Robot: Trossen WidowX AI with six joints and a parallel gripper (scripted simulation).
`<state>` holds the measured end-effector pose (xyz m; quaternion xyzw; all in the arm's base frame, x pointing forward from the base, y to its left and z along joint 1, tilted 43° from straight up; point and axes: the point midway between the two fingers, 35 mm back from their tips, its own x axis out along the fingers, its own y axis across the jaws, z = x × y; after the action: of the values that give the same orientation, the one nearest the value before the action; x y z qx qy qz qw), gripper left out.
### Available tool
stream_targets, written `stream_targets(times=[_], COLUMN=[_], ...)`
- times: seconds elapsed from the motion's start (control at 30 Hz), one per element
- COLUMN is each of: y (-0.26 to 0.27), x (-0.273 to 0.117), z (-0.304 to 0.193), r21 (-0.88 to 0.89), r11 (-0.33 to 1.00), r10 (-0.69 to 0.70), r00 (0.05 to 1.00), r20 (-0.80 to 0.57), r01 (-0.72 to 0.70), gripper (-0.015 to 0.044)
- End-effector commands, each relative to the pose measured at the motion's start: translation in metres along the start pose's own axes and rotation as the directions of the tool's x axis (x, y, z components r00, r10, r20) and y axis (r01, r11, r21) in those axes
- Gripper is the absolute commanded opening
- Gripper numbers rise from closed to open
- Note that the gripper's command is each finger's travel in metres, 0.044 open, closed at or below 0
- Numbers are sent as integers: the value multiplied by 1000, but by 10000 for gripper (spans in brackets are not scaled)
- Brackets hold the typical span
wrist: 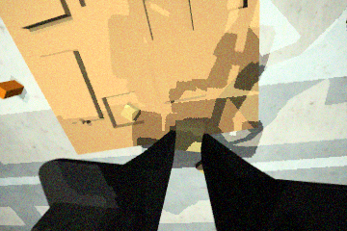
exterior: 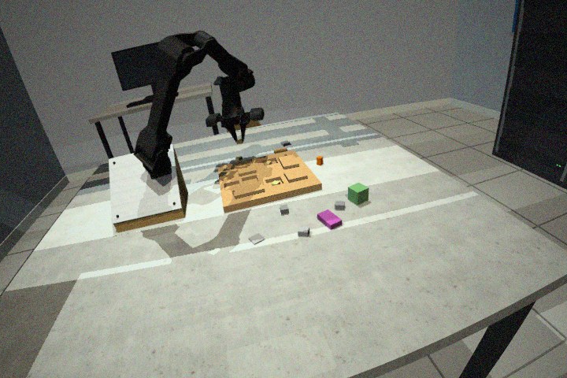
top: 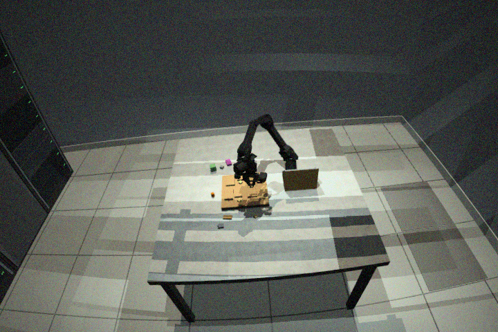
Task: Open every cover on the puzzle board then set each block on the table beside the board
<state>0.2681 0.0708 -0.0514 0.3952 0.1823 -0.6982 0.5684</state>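
My gripper (top: pixel 251 185) (exterior: pixel 239 140) (wrist: pixel 188 137) is shut on a small olive-yellow block (wrist: pixel 190 128) and holds it above the far part of the wooden puzzle board (top: pixel 226 191) (exterior: pixel 266 198) (wrist: pixel 99 29). One pale yellow block (exterior: pixel 276 182) sits in a near well; another (wrist: pixel 130 112) sits in a well near the far edge. Other wells and covers show as dark outlines; shadow hides how some covers stand. An orange block (top: pixel 212 194) (exterior: pixel 319 160) (wrist: pixel 7 89), a green cube (top: pixel 212 167) (exterior: pixel 357 194) and a magenta block (top: pixel 227 162) (exterior: pixel 328 219) rest on the table, clear of the board.
Several small grey pieces lie on the table, among them one (exterior: pixel 284 209) close to the board and one (top: pixel 220 225) (exterior: pixel 285 143) beyond it. A flat tan piece (top: pixel 227 216) and a tiny yellowish one (top: pixel 255 216) lie past the board's far edge. The arm's base box (exterior: pixel 146 191) stands beside the board.
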Motion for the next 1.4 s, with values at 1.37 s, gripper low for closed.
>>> stream_targets(times=[1.37], y=[-107], x=[16], z=[-116], r21=[14], r11=[1000], r10=[-4], r00=[1000], r20=[23], r01=[4], gripper=[80])
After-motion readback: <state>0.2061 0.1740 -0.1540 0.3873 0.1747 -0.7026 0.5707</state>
